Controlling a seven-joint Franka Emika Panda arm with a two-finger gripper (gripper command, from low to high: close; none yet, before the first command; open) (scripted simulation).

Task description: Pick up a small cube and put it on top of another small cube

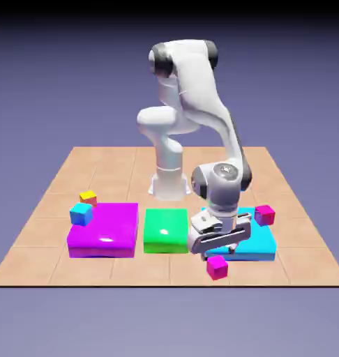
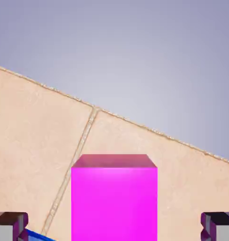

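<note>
A small magenta cube (image 1: 216, 267) lies on the tan table near its front edge, just ahead of the cyan slab. My gripper (image 1: 220, 247) hangs tilted right over and behind it, open. In the hand view this cube (image 2: 114, 197) fills the bottom middle, with the grey fingertips (image 2: 10, 227) wide apart on either side and not touching it. Another small magenta cube (image 1: 264, 215) sits at the cyan slab's far corner on the exterior view's right, away from the gripper.
Three flat slabs lie in a row: magenta (image 1: 102, 230), green (image 1: 165, 230) and cyan (image 1: 261, 244). A blue cube (image 1: 81, 213) and a yellow-topped cube (image 1: 88, 197) sit by the magenta slab's far left corner. The table's front edge (image 1: 165, 284) runs close to the near cube.
</note>
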